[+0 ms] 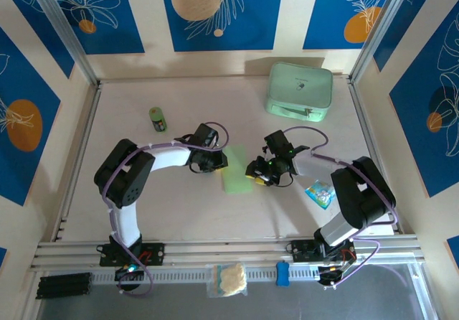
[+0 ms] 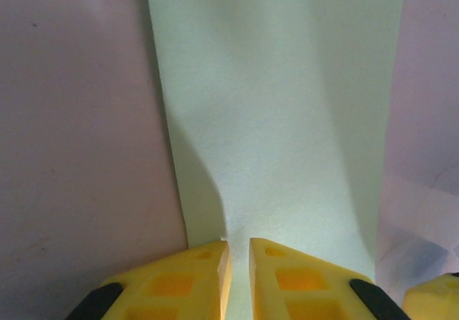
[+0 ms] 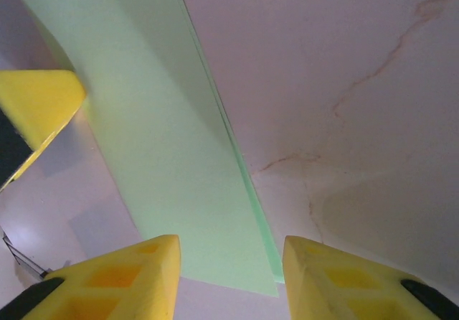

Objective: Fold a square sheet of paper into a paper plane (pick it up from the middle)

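Yellow wedge fingertips of the left gripper [image 2: 239, 262] sit closest to its wrist camera. They are all but closed, with only a slit between them, and rest on one edge of the sheet of paper [image 2: 280, 105]. Whether they pinch a layer or merely press it down I cannot tell.

The right gripper [image 3: 229, 252] stands partly open and holds nothing. Its jaws straddle the opposite long edge of the sheet near a corner.

From above, the sheet of paper [image 1: 236, 169] is a narrow, pale green rectangle folded double. It lies at the middle of the table [image 1: 215, 105], a little toward the near edge, between the two grippers. The right wrist view shows two thin layers along the free edge, not quite flush. The paper is matte, thin and limp, while the table is smooth and pale with faint brown veining.

The main risk, I judge, is slippage:
- **Sliding layers:** the top layer could skate over the lower one if the left fingertips slip, and the next crease would then run crooked.
- **Closing on the flat edge:** the right jaws could crumple the corner or push the whole sheet toward the left side instead of lifting it.

A rounded mint-green case [image 1: 300, 89] at the far right corner and a small green bottle [image 1: 158, 119] stand well apart from the work.
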